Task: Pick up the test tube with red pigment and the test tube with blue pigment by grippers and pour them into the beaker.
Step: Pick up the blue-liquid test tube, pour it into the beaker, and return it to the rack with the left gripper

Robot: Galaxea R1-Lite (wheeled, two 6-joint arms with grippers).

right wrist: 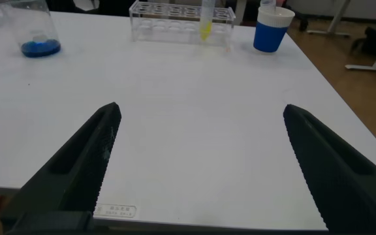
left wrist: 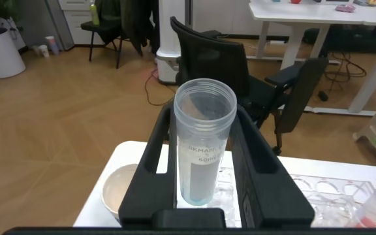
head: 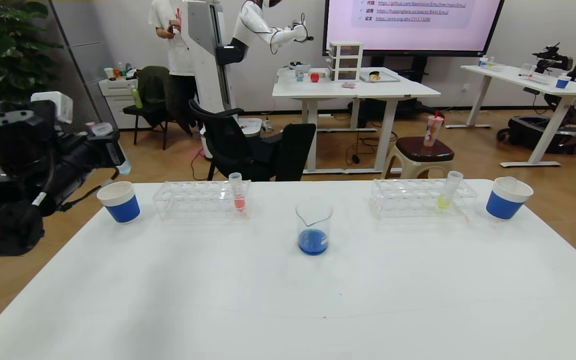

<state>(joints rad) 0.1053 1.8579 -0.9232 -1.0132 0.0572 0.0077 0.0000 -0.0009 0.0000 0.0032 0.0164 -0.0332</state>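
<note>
My left gripper (head: 114,156) hangs off the table's far left corner, above a blue-banded cup, shut on the test tube with blue pigment (left wrist: 203,153). Only a trace of blue shows at that tube's bottom. The beaker (head: 313,227) stands mid-table with blue liquid in it. The test tube with red pigment (head: 238,192) stands upright in the left clear rack (head: 188,200). Near the table's front edge my right gripper (right wrist: 201,109) is open with nothing between its fingers; it does not show in the head view.
A blue-banded paper cup (head: 119,201) stands by the left rack, and another cup (head: 508,198) at the far right. The right rack (head: 408,197) holds a yellow-liquid tube (head: 448,191). Chairs and a stool stand beyond the table's far edge.
</note>
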